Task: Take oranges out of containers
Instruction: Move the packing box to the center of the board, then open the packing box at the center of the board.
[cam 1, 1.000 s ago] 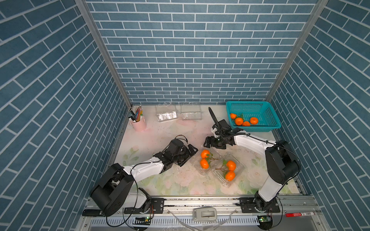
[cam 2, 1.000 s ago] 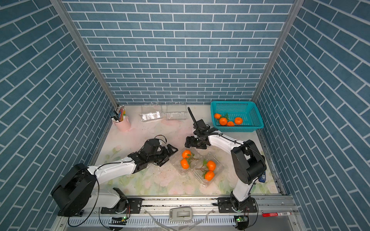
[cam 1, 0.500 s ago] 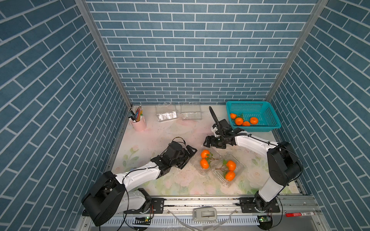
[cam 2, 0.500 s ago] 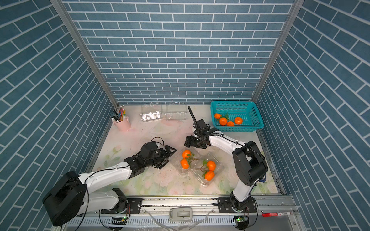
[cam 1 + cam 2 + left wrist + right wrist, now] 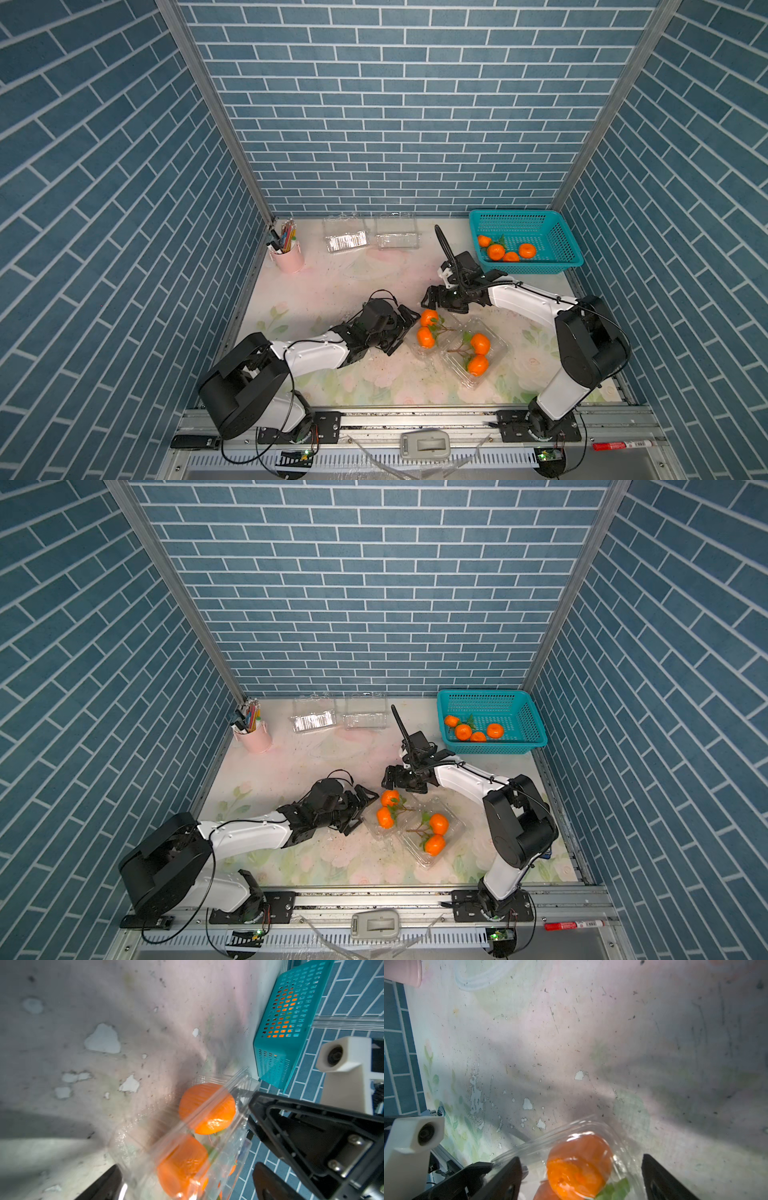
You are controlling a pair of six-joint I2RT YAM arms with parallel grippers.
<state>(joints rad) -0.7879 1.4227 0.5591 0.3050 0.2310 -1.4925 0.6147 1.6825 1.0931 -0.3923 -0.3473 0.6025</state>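
Two clear containers lie side by side near the table's front. The left container [image 5: 432,332] holds two oranges [image 5: 426,336] on a leafy twig. The right container [image 5: 478,357] holds two more oranges [image 5: 478,365]. My left gripper [image 5: 404,332] [image 5: 187,1184] is open at the left container's near side, its fingers [image 5: 108,1184] astride the box. My right gripper [image 5: 442,305] [image 5: 581,1180] is open over that box's far end. An orange [image 5: 579,1163] shows through the plastic between its fingers [image 5: 508,1176]. Two empty containers [image 5: 347,239] stand at the back.
A teal basket [image 5: 540,232] at the back right holds several oranges [image 5: 496,251]. A pink pen cup [image 5: 286,257] stands at the back left. A loose clear lid [image 5: 365,268] lies in front of the empty boxes. Blue brick walls close in three sides.
My left gripper has moved right, up to the left container. The right gripper has barely shifted.
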